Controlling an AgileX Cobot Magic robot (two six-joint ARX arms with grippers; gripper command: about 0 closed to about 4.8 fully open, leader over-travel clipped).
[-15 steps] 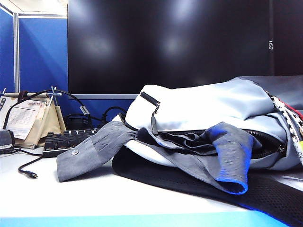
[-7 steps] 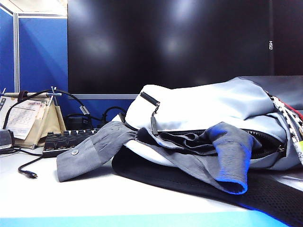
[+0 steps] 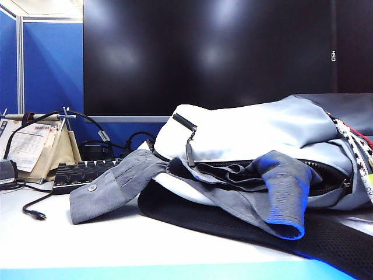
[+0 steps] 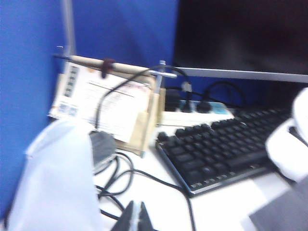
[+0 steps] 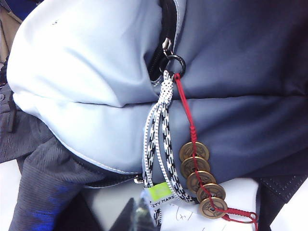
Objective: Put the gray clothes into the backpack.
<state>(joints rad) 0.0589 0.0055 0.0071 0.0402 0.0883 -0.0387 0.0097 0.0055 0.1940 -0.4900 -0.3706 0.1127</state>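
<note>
We see the large pale gray-white backpack (image 3: 262, 131) lying on its side on the white tabletop (image 3: 116, 245), its black zipper mouth facing us. The dark slate-gray ribbed long-sleeved shirt (image 3: 280, 186) sits partly inside that mouth; one sleeve with a buttoned cuff trails out onto the tabletop toward the black keyboard (image 3: 81, 173), and another fold hangs over the lower edge. The left gripper (image 4: 136, 217) hovers above cables beside the keyboard, jaws pressed together and empty. The right gripper (image 5: 137, 211) is close to the backpack's black-and-white patterned cord (image 5: 161, 144) and string of brass coins (image 5: 199, 180), jaws nearly together, apparently holding the cord.
</note>
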